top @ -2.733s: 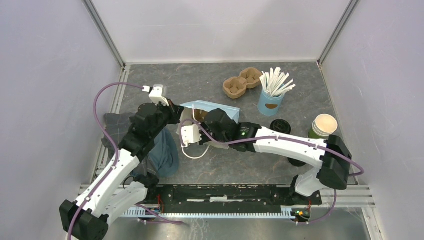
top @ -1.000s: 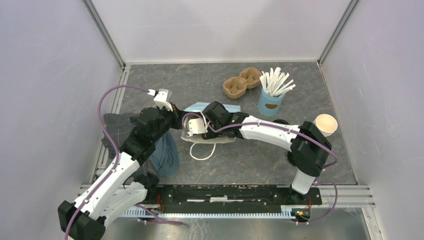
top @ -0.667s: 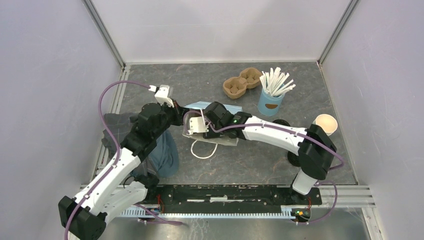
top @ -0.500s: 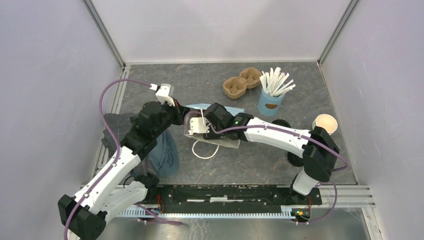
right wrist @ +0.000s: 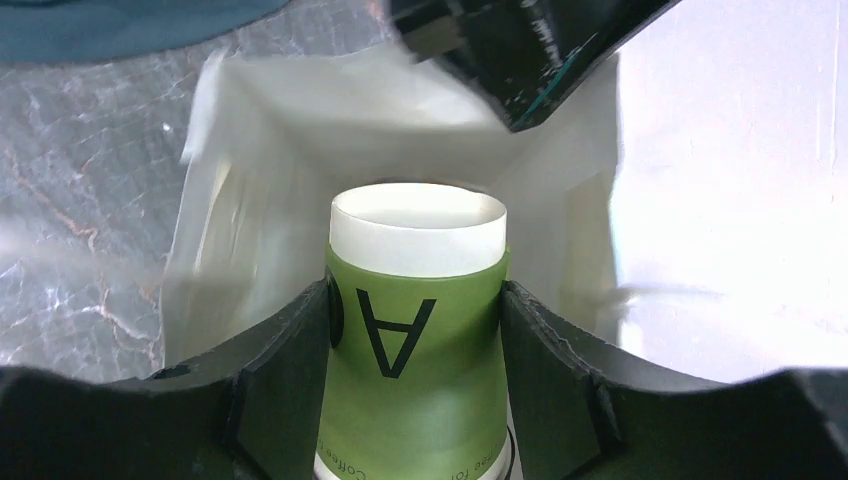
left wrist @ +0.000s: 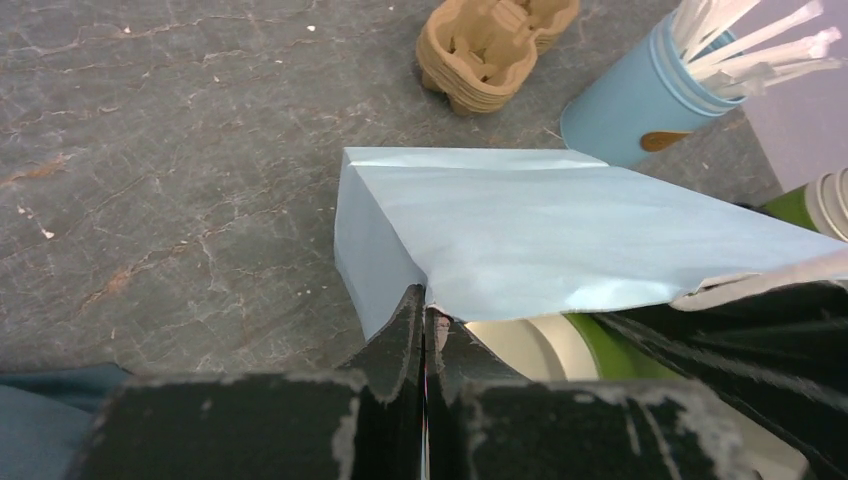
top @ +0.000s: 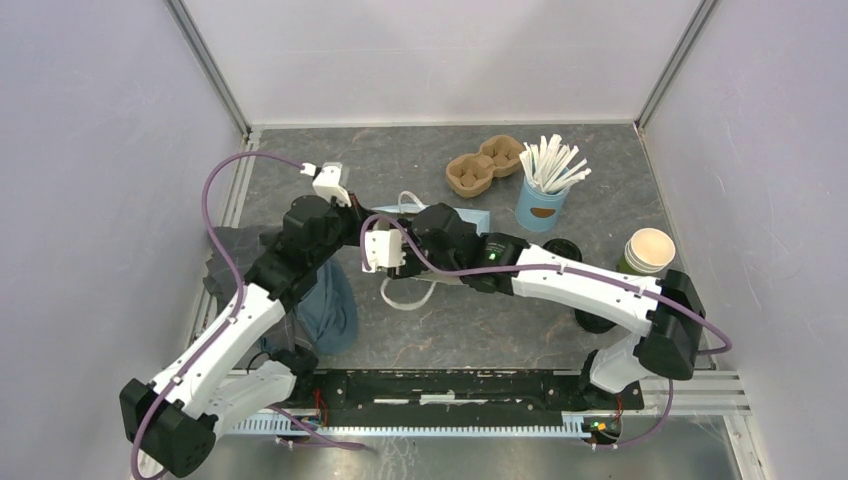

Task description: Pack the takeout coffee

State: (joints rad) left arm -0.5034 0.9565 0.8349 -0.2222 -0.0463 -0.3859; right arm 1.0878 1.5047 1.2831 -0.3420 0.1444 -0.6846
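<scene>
Alignment decides the coming move: the dark-green paper takeout coffee cup (right wrist: 415,370) is clamped between the 2 black fingers of the right tool (right wrist: 415,300), which is spread to the cup's width. The cup's long axis runs straight ahead of that tool into the mouth of the light-blue paper bag with white lining (right wrist: 560,200). Its pale round end leads and sits just inside the opening; the near end is cropped, so I cannot tell whether a lid is on it. The left tool (left wrist: 424,335) is pinched fully closed on the bag's upper lip, lifting the mouth off the grey marbled worktop (top: 500,330). By my judgement only the right arm is placed to push, straight along the cup's axis. Room is tight, with white bag walls close beside both fingers. Beyond the bag's closed end stand the brown cardboard cup carrier (top: 485,167) and the light-blue cup of white sticks (top: 543,205), near enough that a hard shove could slide the bag into them.
</scene>
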